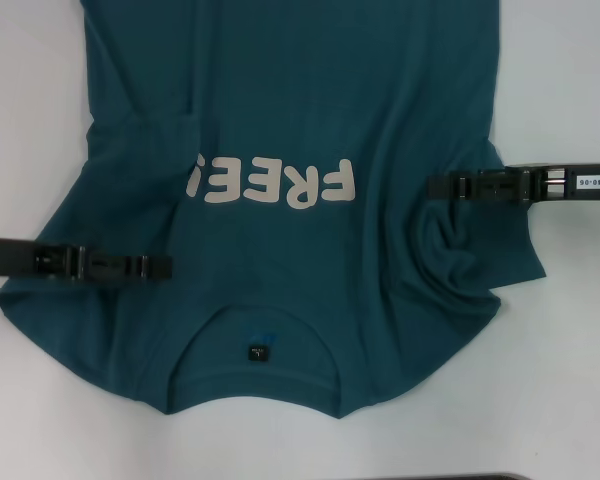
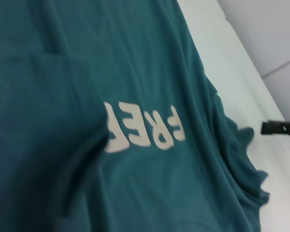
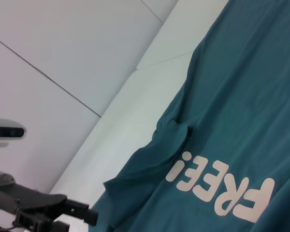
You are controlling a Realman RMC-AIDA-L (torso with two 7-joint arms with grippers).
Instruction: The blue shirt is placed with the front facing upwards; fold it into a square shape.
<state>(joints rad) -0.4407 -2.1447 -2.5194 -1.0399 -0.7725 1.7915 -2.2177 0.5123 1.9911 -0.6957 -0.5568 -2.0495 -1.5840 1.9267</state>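
The blue shirt (image 1: 310, 100) lies front up on the white table, neckline and black tag (image 1: 256, 352) toward me, so the cream "FREE!" lettering (image 1: 280, 183) reads upside down. Its left sleeve (image 1: 150, 140) is folded inward and lies beside the "!". The right sleeve (image 1: 470, 250) is bunched in wrinkles. My left gripper (image 1: 165, 267) reaches in over the left shoulder. The right wrist view shows that left gripper (image 3: 79, 218) open and holding nothing. My right gripper (image 1: 432, 186) hovers at the right sleeve's edge, level with the lettering; the left wrist view also shows the right gripper (image 2: 265, 127).
Bare white table (image 1: 570, 80) flanks the shirt on both sides and in front of the neckline. A dark edge (image 1: 500, 477) runs along the near border. My left wrist camera (image 3: 7, 131) shows in the right wrist view, beyond the table.
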